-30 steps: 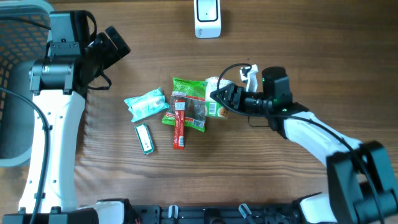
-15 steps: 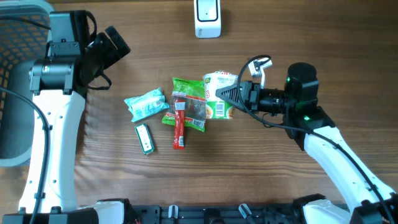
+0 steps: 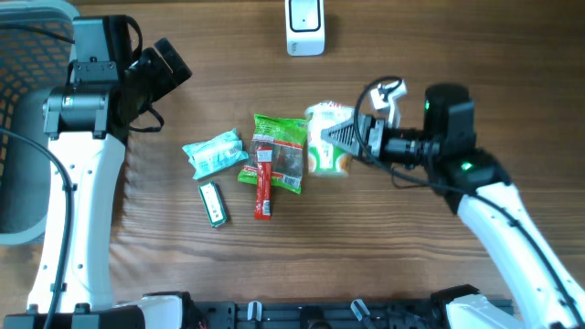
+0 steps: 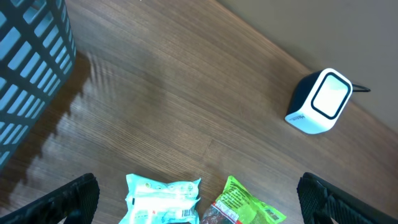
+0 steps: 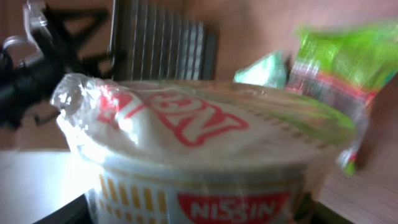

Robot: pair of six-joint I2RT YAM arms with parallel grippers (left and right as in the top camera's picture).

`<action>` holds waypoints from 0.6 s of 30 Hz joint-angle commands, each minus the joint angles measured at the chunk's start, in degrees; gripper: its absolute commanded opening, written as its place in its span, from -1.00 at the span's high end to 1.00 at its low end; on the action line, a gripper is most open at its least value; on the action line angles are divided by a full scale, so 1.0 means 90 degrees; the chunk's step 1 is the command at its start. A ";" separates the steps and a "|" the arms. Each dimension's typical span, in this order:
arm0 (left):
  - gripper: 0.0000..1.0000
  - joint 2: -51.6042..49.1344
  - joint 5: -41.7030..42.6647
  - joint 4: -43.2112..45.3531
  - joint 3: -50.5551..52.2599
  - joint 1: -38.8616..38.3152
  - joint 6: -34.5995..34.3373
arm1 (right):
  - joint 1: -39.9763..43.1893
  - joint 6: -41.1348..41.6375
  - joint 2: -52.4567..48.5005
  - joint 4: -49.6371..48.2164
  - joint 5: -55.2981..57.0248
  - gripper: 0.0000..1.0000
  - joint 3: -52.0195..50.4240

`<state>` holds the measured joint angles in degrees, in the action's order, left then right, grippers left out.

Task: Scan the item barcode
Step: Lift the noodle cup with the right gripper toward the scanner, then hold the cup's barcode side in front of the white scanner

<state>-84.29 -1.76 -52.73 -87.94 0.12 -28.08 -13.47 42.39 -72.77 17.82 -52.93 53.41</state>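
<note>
A Nissin noodle cup (image 3: 326, 137), white with red lettering and a plastic wrap, is held on its side well above the table, right of the pile of packets. My right gripper (image 3: 340, 138) is shut on it across its width. In the right wrist view the cup (image 5: 205, 149) fills the frame and hides the fingers. The white barcode scanner (image 3: 304, 26) stands at the far edge of the table, also in the left wrist view as the scanner (image 4: 320, 101). My left gripper (image 3: 170, 66) hangs open at the far left with nothing between its fingers (image 4: 71, 198).
A green packet (image 3: 279, 146), a red bar (image 3: 263, 181), a teal packet (image 3: 215, 153) and a small green stick pack (image 3: 212, 203) lie mid-table. A blue-grey basket (image 3: 18, 137) stands at the left edge.
My right arm has drawn back to the right with the noodle cup in its grip, lifting it off the edge of the pile. The left arm has not moved.
</note>
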 commanded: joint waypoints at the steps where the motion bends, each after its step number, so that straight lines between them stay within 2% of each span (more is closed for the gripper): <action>1: -1.00 0.0114 0.0027 0.0015 -0.0100 0.0029 0.0121 | -0.0143 -0.1719 0.0090 0.1100 0.1676 -0.64 0.1814; 7: -1.00 0.0114 0.0027 0.0015 -0.0100 0.0029 0.0121 | -0.0304 -0.2715 -0.0641 0.2674 0.2715 -0.57 0.4119; 12: -1.00 0.0114 0.0027 0.0015 -0.0100 0.0029 0.0121 | -0.0602 -0.3606 -0.2450 0.4170 0.3436 -0.47 0.6883; 15: -1.00 0.0114 0.0027 0.0015 -0.0100 0.0029 0.0121 | -0.0964 -0.4065 -0.3441 0.4537 0.4313 -0.43 0.8245; 18: -1.00 0.0114 0.0027 0.0015 -0.0100 0.0029 0.0121 | -0.1433 -0.4646 -0.4160 0.4367 0.5515 -0.43 0.8969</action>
<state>-84.29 -1.76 -52.75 -87.94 0.12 -28.08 -21.63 9.96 -103.72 58.35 -18.52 125.95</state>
